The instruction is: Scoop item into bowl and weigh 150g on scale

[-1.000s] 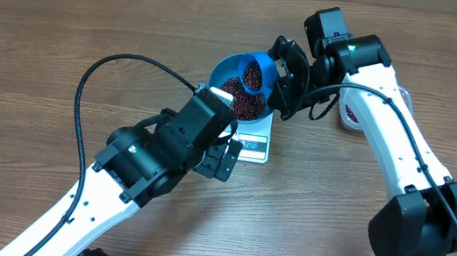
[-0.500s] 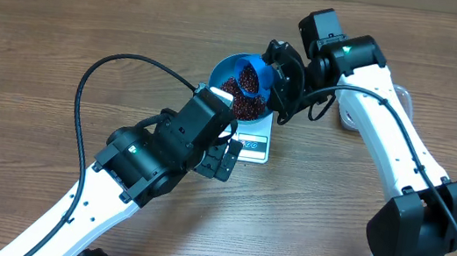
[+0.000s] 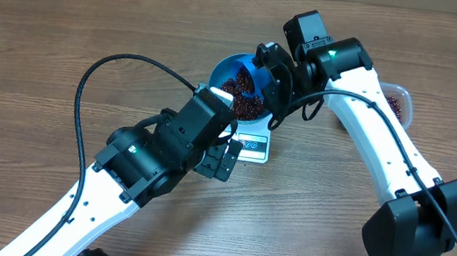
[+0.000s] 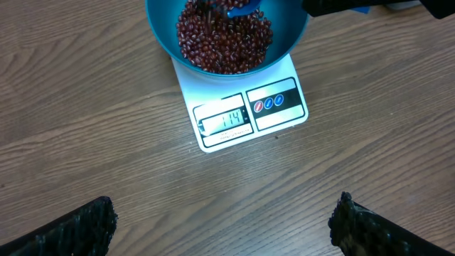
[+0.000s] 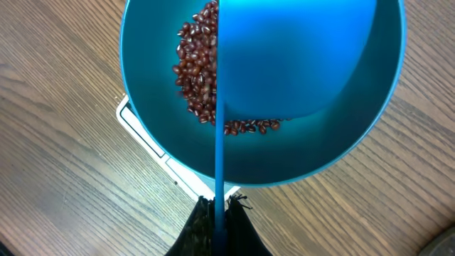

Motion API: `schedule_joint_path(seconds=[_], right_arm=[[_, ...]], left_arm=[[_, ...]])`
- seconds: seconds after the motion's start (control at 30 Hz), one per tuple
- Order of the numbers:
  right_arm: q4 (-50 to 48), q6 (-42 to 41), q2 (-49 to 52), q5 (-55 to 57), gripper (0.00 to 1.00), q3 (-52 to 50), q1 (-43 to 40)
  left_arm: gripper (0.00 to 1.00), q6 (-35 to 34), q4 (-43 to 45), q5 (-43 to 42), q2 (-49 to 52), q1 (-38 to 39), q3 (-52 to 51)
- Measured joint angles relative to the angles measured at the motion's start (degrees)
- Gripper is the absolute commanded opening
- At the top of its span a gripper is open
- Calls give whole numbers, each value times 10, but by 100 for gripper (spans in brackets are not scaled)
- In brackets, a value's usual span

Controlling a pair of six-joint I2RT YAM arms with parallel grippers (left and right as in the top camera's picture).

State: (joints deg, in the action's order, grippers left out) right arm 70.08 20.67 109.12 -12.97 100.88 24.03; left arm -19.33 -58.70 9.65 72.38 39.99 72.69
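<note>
Right gripper [image 3: 274, 81], clamped tight on the scoop [image 3: 260, 68], has swung inward overhead, tipping beans [image 3: 249, 106] into the bowl [image 3: 216, 78] on the scale [image 3: 254, 147]; the tub [image 3: 399, 99] now lies partly uncovered. At the left wrist, our left gripper [image 4: 224, 231] hangs spread full, holding nothing, bare table [image 4: 71, 107] around it, the display [image 4: 224, 119] seemingly short of target. From the right wrist we see the scoop's edge inside the bowl's rim.

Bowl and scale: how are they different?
The bowl is round and bright blue; the scale is flat, square and white. The bowl is deep and holds red-brown beans; the scale carries the bowl and has a number window and buttons. The bowl sits on the scale; the scale lies on the wooden table. Both look smooth and plain.
</note>
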Motion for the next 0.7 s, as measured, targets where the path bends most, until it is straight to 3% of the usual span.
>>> schedule_joint_path(seconds=[0.7], right_arm=[[0,-9,0,4,4,0,0]], left_arm=[[100,0,0,0,0,0,0]])
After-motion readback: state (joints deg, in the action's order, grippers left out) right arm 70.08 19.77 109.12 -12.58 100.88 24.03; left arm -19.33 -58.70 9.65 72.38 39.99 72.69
